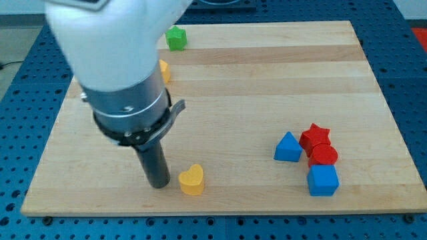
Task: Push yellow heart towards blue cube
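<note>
Fingers you have none: my tip [159,185] is beside the yellow heart [191,180] on its left, the blue cube [323,181] far right.

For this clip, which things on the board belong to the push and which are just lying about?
In the job:
my tip, just at the view's left of the yellow heart
yellow heart
blue cube, far to the view's right

Lying about:
blue triangle block
red star
red block
green block
yellow block, partly hidden by the arm

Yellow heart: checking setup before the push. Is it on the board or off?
On: the yellow heart rests on the wooden board, beside my tip.
</note>
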Tool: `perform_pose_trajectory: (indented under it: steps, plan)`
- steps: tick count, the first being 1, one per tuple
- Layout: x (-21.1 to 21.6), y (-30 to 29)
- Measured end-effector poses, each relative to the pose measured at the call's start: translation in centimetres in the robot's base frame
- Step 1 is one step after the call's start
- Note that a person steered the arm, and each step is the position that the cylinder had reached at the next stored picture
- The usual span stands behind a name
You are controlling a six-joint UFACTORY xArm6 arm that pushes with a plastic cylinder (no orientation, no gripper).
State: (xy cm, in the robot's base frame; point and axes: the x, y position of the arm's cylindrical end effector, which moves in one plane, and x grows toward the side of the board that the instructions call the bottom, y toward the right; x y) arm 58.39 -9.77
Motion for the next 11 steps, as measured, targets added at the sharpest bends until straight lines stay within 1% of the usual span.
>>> perform_pose_trajectory:
  steps: [1,2,3,11]
  plan:
    - [0.5,8.1]
    - [-0.1,11.8]
    - [-0.4,12.7]
    - [-0.8,12.7]
